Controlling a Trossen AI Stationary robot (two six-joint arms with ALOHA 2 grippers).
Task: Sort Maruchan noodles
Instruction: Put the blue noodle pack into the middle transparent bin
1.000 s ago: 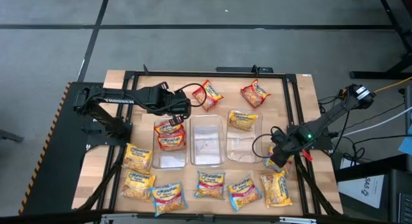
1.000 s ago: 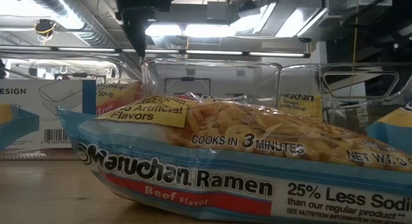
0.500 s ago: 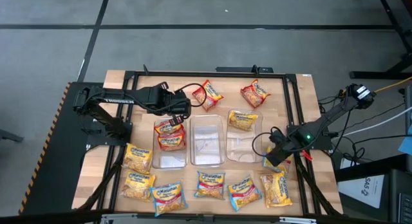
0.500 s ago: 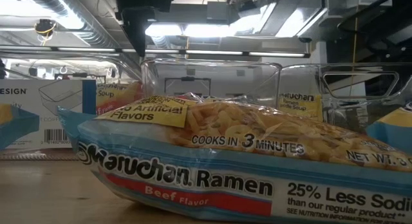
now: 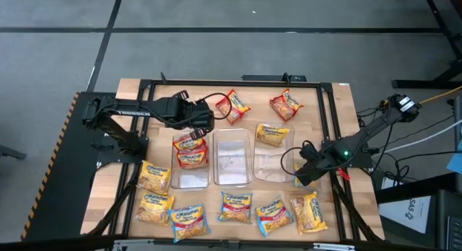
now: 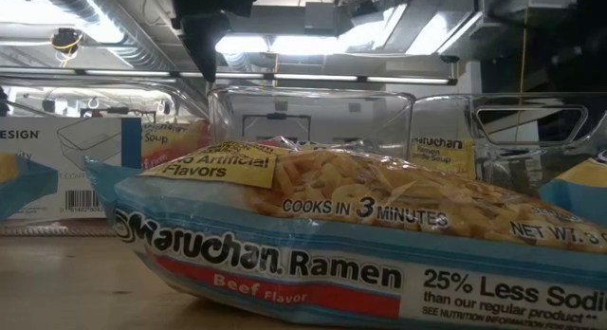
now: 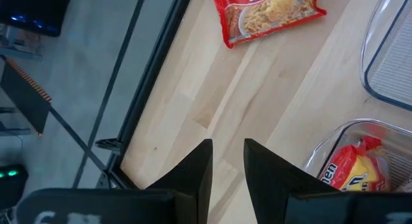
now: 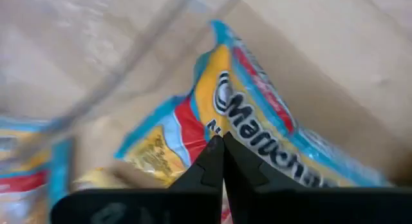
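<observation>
Surface: pale wood table (image 5: 339, 107) inside a black frame, on grey floor with dark seam lines. Three clear bins side by side at centre: left bin (image 5: 192, 180), middle bin (image 5: 232, 163), right bin (image 5: 271, 168). Low view looks past a blue beef packet (image 6: 313, 249) lying close up, through clear bin walls to ceiling lights and ductwork.

Left arm: reaches in from the table's left edge, forearm level. Left gripper (image 5: 207, 122) hovers at the far end of the left bin. In the left wrist view its fingers (image 7: 196, 176) are spread a little with bare wood between them, nothing pinched. A red packet (image 7: 270, 11) lies ahead of them on the table.

Right arm: comes in from the right edge, elbow bent. Right gripper (image 5: 299, 172) sits low, just beside the right bin's outer wall. In the right wrist view its fingers (image 8: 215, 163) are pressed together; a blue-edged packet (image 8: 257, 121) lies right beyond the tips. Whether any film is caught between them cannot be told.

Packets: two red ones stacked in the left bin (image 5: 190, 151); a yellow one on the right bin's far rim (image 5: 272, 134); two red ones at the far edge; a row of mixed blue and yellow ones along the near edge (image 5: 235, 207).
</observation>
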